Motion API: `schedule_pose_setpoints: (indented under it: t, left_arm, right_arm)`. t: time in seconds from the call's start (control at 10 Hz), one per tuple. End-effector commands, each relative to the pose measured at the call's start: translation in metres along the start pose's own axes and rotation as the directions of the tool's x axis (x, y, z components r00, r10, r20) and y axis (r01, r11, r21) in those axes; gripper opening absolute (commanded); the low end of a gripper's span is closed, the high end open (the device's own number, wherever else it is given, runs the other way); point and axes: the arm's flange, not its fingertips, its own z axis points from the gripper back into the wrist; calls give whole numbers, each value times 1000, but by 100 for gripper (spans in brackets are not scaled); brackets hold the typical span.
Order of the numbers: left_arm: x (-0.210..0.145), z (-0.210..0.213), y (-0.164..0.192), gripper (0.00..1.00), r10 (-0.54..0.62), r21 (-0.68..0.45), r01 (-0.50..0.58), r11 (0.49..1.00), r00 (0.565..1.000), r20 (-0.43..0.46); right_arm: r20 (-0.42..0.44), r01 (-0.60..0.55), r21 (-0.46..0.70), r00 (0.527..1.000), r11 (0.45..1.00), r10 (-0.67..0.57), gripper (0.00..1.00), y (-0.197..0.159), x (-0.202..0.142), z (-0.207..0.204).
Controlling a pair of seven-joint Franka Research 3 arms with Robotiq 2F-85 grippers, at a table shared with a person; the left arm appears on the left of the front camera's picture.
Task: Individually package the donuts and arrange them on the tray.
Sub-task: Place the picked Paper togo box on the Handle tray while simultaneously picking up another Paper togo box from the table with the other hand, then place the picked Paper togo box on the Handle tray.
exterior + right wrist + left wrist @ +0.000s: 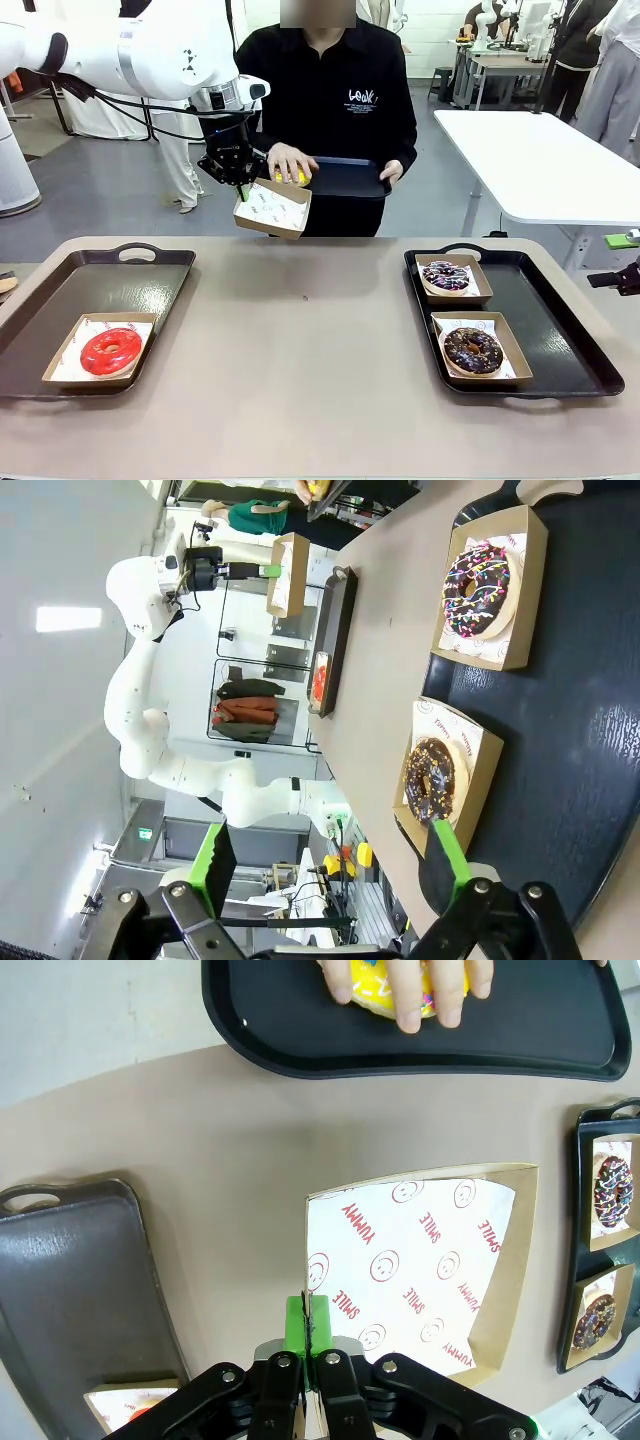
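Donuts are mid-packaging: the left gripper (310,1335), fingers pinched on an empty box (420,1260), awaits the person's yellow donut (385,985) beyond its fingertips.

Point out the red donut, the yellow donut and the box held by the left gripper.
red donut (110,351), front view, glazed ring.
yellow donut (372,982), left wrist view, yellow top.
box (420,1260), left wrist view, printed liner.

Yellow-topped ring donut (385,985) mostly hidden under person's hand (425,990), cut by top edge at 12 o'clock. Glossy red ring donut (140,1407) cropped at 7 o'clock.
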Motion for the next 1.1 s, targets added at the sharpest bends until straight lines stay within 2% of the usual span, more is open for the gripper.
schedule_pose_setpoints:
  t: [0.0, 1.0]
  left_arm:
    - [-1, 1, 0, 0, -6, -9, 6, 1000, 1000, 3]
    - [-1, 1, 0, 0, -6, -9, 6, 1000, 1000, 3]
  right_arm:
    - [-2, 0, 5, 1000, 1000, 0, 100, 1, 0, 0]
    - [-2, 0, 5, 1000, 1000, 0, 100, 1, 0, 0]
